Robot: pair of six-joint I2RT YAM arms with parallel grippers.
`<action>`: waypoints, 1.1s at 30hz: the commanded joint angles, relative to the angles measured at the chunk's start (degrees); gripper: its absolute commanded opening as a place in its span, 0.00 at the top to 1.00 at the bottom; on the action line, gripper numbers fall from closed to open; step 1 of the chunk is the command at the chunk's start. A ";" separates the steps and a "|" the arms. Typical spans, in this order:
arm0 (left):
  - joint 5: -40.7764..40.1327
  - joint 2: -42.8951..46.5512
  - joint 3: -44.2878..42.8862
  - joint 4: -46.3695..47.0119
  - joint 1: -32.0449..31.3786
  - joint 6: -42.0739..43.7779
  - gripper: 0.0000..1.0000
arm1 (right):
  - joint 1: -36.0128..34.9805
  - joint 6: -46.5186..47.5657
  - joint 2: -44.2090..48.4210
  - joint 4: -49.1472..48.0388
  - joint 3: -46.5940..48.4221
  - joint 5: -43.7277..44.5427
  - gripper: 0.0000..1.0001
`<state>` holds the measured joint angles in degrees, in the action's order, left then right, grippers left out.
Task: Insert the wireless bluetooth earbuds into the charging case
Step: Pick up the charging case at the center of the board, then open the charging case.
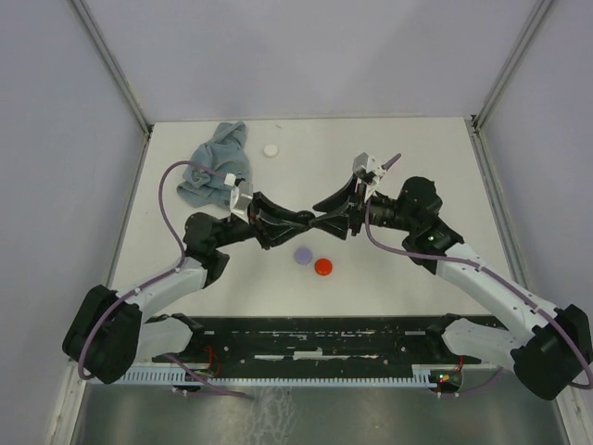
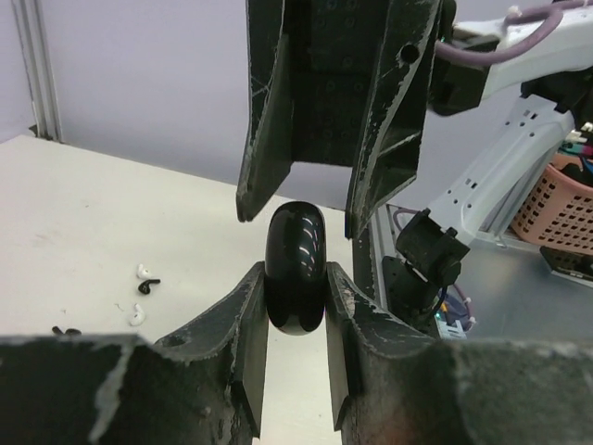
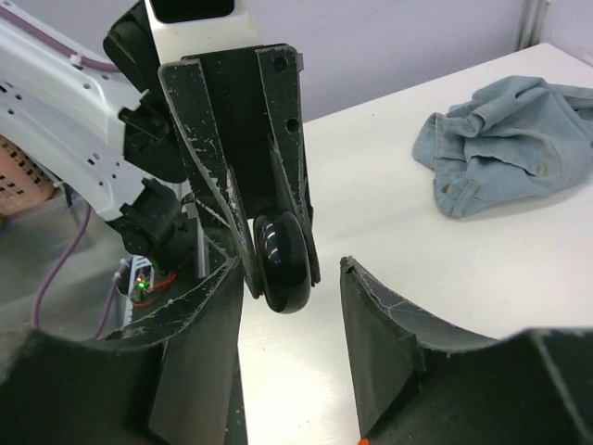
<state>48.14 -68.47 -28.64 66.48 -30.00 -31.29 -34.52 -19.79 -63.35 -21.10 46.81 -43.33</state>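
Left gripper [image 1: 305, 222] and right gripper [image 1: 331, 219], top external view: the two arms reach inward from either side and their fingertips meet above the middle of the white table [image 1: 417, 167]. What sits between the tips is too dark to make out here, and I cannot tell either pincer's state from this angle. Just in front of the meeting point lie a lavender disc [image 1: 302, 254] and a red disc [image 1: 323, 267], near each other but apart. A white disc [image 1: 271, 149] lies near the far edge, beside a crumpled blue cloth [image 1: 218, 165].

Left wrist view: the left gripper's own fingers rise from the bottom edge, clamped on the charging case [image 2: 296, 264]. The case is a glossy black oval standing on end, with one pad pressed to each flank of its lower half. The right gripper's fingers come down from above, and their tips flank the top of the case with a gap on both sides. The wireless bluetooth earbuds [image 2: 144, 276] lie loose on the table to the left, well apart from the case. They show as tiny white and black bits, with more dark ones at the lower left edge. A pink basket [image 2: 561, 209] stands beyond the table at right.

Right wrist view: the right gripper's own fingers stand apart at the bottom, with the case in the wide gap between them, not pinched. The left gripper reaches in from above, gripping the case by its sides. The cloth lies on the table at upper right.
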 commanded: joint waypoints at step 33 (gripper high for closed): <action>-2.76 6.15 -1.68 -19.81 -4.19 18.35 0.65 | -1.95 16.58 -0.91 20.61 9.61 -6.42 0.93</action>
<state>48.12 -62.94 -28.67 45.45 -33.89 -14.87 -35.90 -3.11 -65.93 1.80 54.11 -48.60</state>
